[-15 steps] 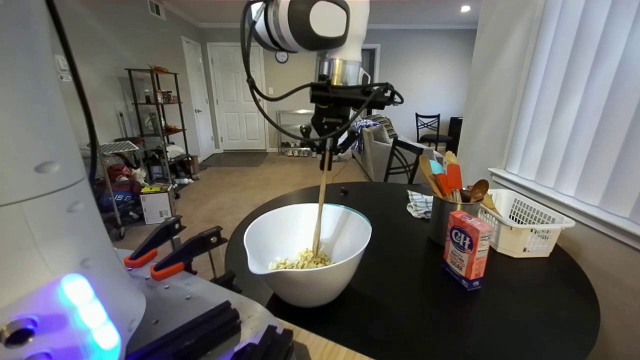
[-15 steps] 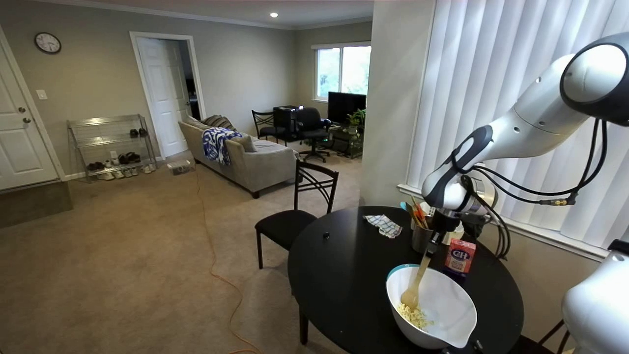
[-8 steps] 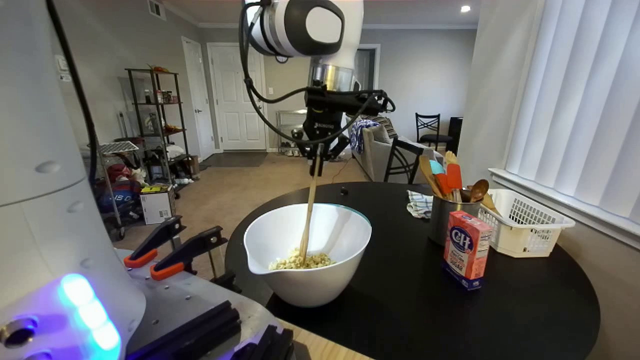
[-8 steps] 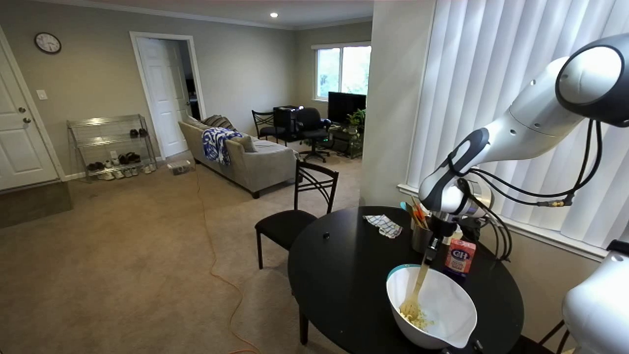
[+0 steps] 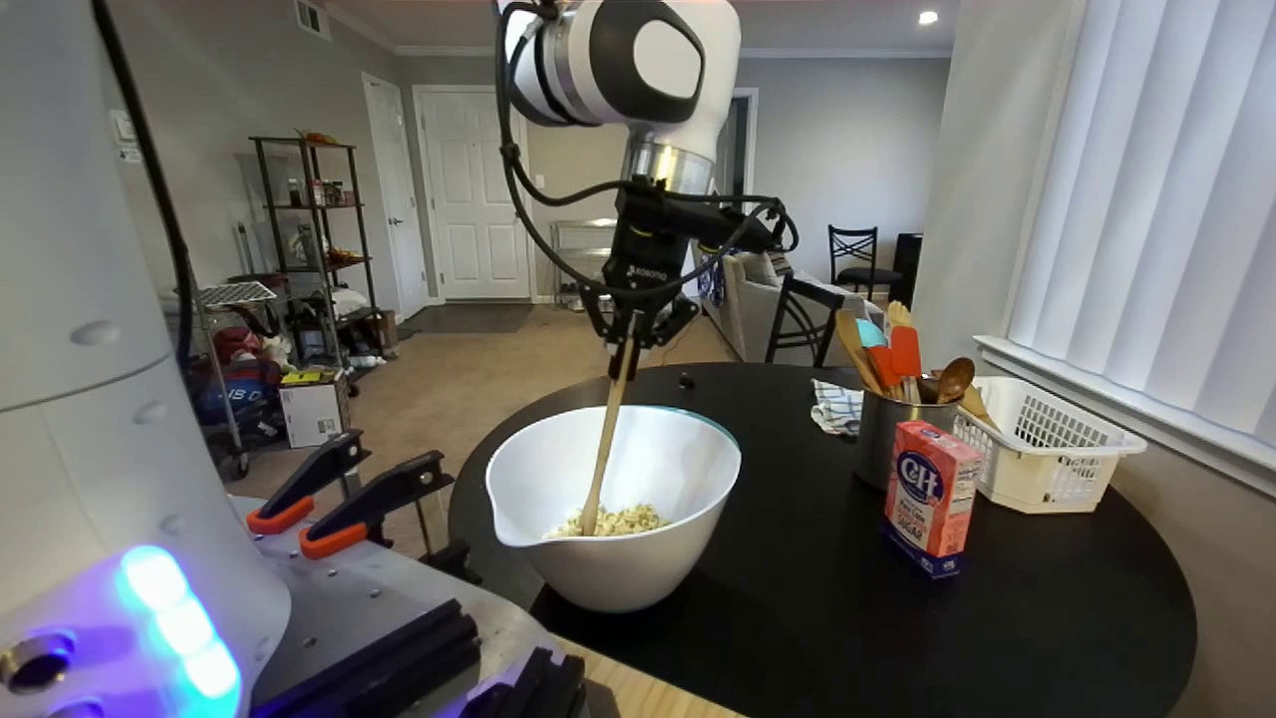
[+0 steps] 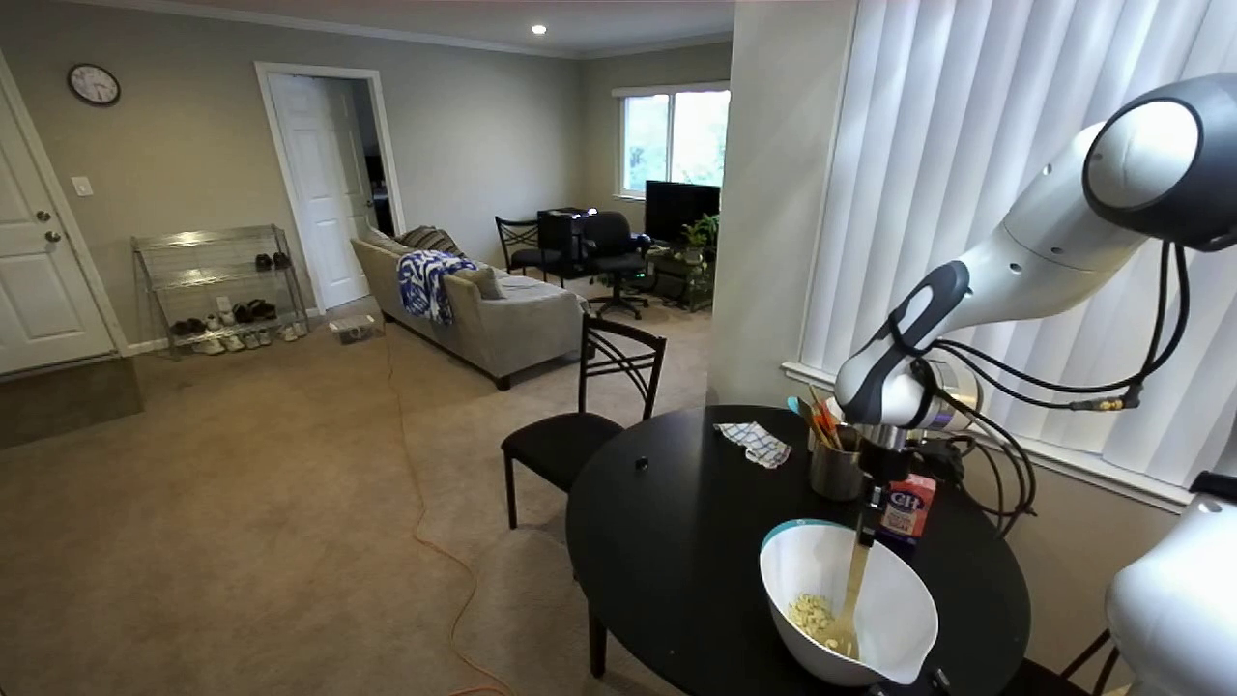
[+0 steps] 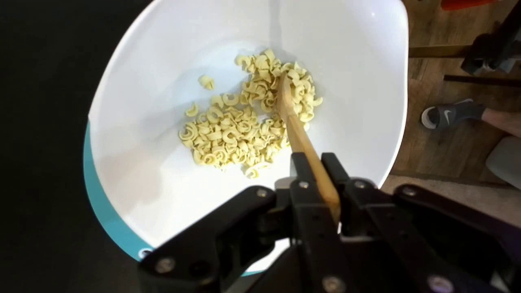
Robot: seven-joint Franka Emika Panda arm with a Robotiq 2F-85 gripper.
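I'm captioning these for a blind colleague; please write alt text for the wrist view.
A black claw grips a wooden utensil whose far end sits in pale, curled pasta inside a white bowl partly edged in teal. A black table shows at left, a person's foot at right.

This is a home – a living room with a round black table (image 6: 667,561) in it. There is a soft grey couch (image 6: 480,327) with a blue and white blanket (image 6: 425,286), a rack (image 6: 208,278) with shoes (image 6: 254,310) on it, a wall clock (image 6: 94,85) and tan carpet (image 6: 290,503). On the table are kitchen things – a sugar box (image 5: 929,499), a pot (image 5: 877,424) of cooking tools (image 5: 905,353) and a white bowl (image 5: 623,573) with noodles (image 7: 228,140) inside.
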